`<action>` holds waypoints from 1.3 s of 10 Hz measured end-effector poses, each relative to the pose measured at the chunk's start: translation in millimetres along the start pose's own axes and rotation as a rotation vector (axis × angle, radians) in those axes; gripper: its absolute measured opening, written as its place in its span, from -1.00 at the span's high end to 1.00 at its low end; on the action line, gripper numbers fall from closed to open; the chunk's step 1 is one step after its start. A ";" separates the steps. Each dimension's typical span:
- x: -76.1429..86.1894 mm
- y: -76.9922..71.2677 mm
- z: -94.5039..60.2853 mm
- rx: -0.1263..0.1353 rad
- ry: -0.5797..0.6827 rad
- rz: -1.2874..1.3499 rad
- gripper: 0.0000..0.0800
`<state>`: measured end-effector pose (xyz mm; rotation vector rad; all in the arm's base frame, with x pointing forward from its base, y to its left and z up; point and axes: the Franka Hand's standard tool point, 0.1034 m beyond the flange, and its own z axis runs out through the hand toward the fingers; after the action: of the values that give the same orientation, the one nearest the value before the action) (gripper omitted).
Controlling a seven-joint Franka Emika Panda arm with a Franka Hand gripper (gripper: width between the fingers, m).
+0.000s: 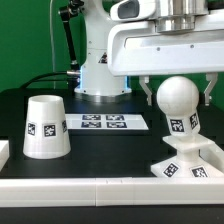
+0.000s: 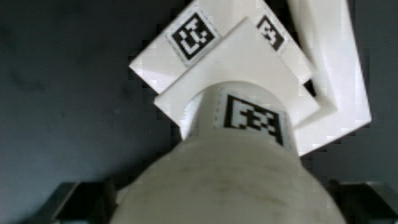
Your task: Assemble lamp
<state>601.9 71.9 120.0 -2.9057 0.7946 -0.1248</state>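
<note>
The white round-headed bulb (image 1: 178, 100) stands upright on the flat square base (image 1: 190, 166) at the exterior view's right. My gripper (image 1: 178, 97) hangs over it with one finger on each side of the bulb's head. It is closed on the head, with no gap on either side. In the wrist view the bulb (image 2: 222, 165) fills the space between the dark fingers (image 2: 84, 202), my gripper (image 2: 217, 206) straddles it, and the tagged base (image 2: 210, 45) lies beyond. The tapered shade (image 1: 46, 128) sits mouth down on the black table at the exterior view's left, away from the gripper.
The marker board (image 1: 104, 123) lies flat between shade and bulb. A white rail (image 1: 90, 186) runs along the table's front edge, and a white corner wall (image 2: 338, 90) borders the base. The robot's pedestal (image 1: 100, 72) stands behind.
</note>
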 end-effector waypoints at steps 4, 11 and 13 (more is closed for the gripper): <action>-12.7 -16.8 5.4 0.008 -0.030 0.322 -0.44; -17.3 -30.2 5.2 0.031 -0.086 0.764 -0.44; -18.7 -30.3 6.1 0.031 -0.086 0.714 -0.46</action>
<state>601.7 107.9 117.5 -2.3925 1.7120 0.0586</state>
